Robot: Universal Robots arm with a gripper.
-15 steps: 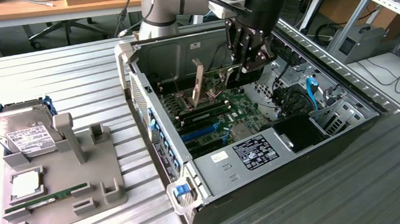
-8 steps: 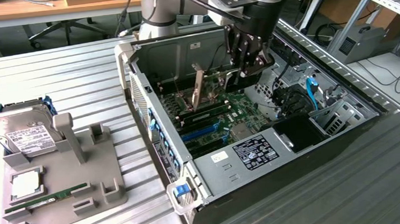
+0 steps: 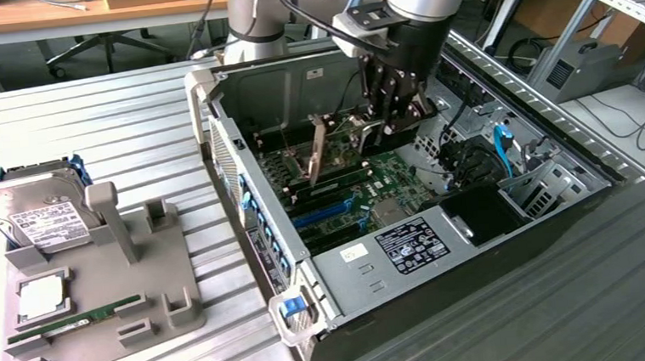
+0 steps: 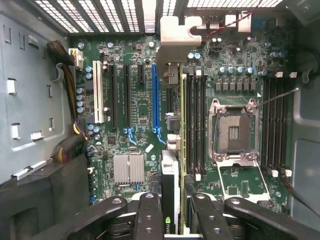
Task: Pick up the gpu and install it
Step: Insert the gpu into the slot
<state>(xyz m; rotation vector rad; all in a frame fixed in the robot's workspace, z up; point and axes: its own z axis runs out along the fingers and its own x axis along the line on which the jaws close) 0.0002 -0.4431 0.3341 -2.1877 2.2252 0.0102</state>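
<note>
Inside the open grey metal computer case (image 3: 363,267), above the green motherboard (image 4: 142,107), the black gripper (image 4: 172,210) clamps the thin black gpu (image 4: 170,182) edge-down. Its long axis lies parallel to the long blue slot (image 4: 155,95), offset just towards the black memory slots (image 4: 195,120).

Jaws gripping gpu (image 3: 318,148), above motherboard (image 3: 400,175), open case (image 3: 358,273)
</note>
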